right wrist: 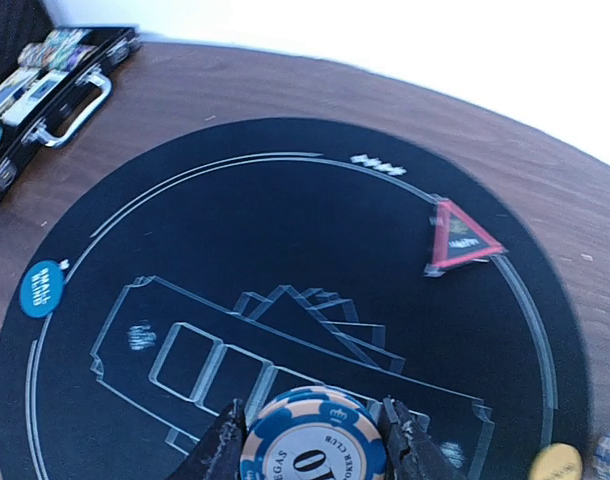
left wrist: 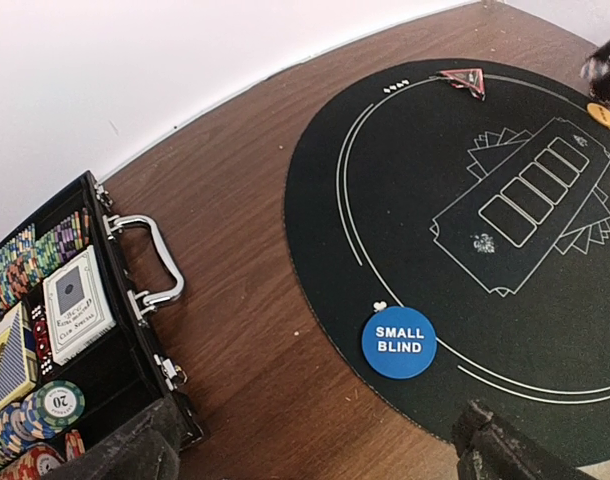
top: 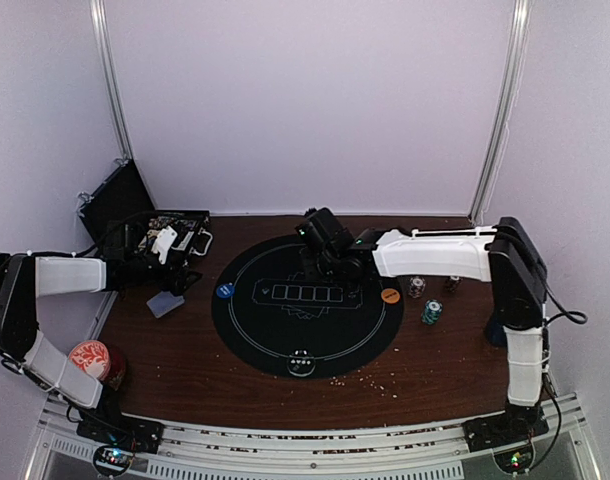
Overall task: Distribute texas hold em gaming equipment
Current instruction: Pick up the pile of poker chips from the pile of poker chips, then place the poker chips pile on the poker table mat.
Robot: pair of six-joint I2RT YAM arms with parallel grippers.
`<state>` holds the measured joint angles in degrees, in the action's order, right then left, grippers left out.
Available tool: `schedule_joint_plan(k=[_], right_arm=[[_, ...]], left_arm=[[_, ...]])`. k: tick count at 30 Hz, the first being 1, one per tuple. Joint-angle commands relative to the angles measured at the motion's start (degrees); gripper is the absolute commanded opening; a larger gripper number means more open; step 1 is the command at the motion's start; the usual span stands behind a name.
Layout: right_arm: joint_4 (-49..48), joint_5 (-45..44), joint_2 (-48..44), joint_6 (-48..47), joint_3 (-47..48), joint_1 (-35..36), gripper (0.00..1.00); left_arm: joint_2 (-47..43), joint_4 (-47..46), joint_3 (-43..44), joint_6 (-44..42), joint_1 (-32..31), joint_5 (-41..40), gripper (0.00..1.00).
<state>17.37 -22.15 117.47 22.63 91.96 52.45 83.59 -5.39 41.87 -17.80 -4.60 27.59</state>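
Poker chip [right wrist: 313,438] sits pinched inside the right tool [right wrist: 315,452], above mat [right wrist: 285,220].

Brown wooden table [top: 185,370]. Round black mat [top: 275,330] lay at centre. Open black case [top: 145,245] sat at far left corner, with grey-blue card [top: 165,303] beside it near left edge. Teal chip stack [top: 432,312] and two other stacks [top: 416,287] stood between mat and right edge. Red-topped can [top: 88,358] stood at near left corner. Crumbs [top: 365,378] lay scattered toward near edge.

A mat [top: 275,335] lies mid-worktop [top: 195,375]. The open case [top: 150,245] sits far left, chip stacks [top: 432,312] right. On the mat: small-blind button [top: 224,291] left, second button [top: 390,295] right, triangle marker [top: 301,363] near edge.
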Motion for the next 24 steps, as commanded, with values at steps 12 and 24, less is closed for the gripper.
schedule_joint_plan(k=[12,24], right_arm=[[2.57,6.17,22.29,-2.42,20.97,7.26,0.29],[3.65,7.16,24.77,-2.57,21.5,7.77,0.48]], left_arm=[[-0.54,-3.66,-0.65,0.64,0.38,-0.21,0.98],[-0.21,-3.42,-0.47,0.49,0.36,0.07,0.98]])
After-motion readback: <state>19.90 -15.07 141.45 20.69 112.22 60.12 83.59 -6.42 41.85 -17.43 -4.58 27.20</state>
